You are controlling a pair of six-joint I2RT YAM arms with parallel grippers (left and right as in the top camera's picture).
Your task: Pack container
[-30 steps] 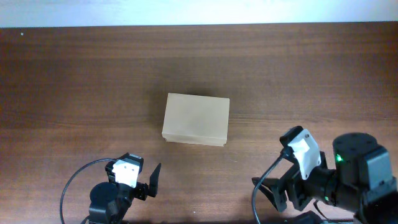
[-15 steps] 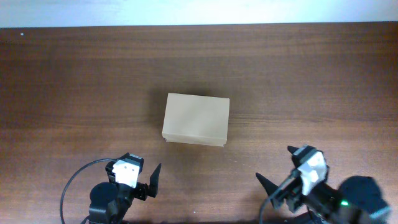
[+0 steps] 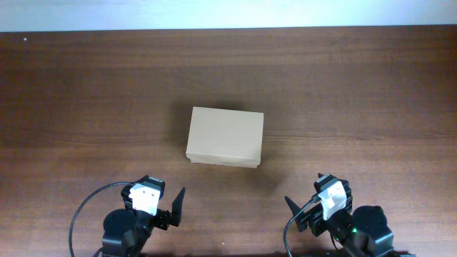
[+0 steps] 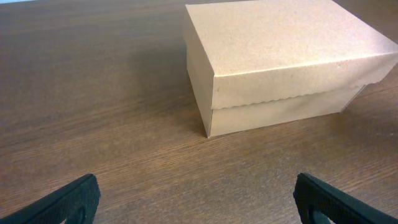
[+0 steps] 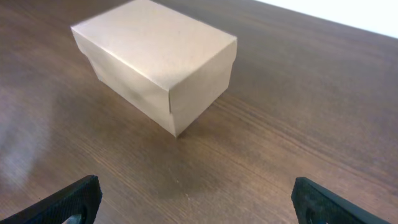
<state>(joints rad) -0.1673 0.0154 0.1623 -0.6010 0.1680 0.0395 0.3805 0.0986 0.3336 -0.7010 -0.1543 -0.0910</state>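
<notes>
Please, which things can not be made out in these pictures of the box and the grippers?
Inside of the container: every view, the closed lid hides it.
Its far sides: both wrist views, the container itself hides them.
Fingers of the left gripper and right gripper: wrist views, the bottom edge cuts them off.

- Soft, even light from above fills the brown table (image 3: 86, 86); seen from overhead, the wood grain reads crisply, with no hard glare.
- The container (image 3: 225, 136) throws a faint, soft-edged shadow toward the table's left and far edges.
- In the left wrist view, the container's top glows bright while its left wall sits darker.
- A pale sheen washes out the grain at the left of the right wrist view; beyond the table's far edge, the background burns to white.
</notes>
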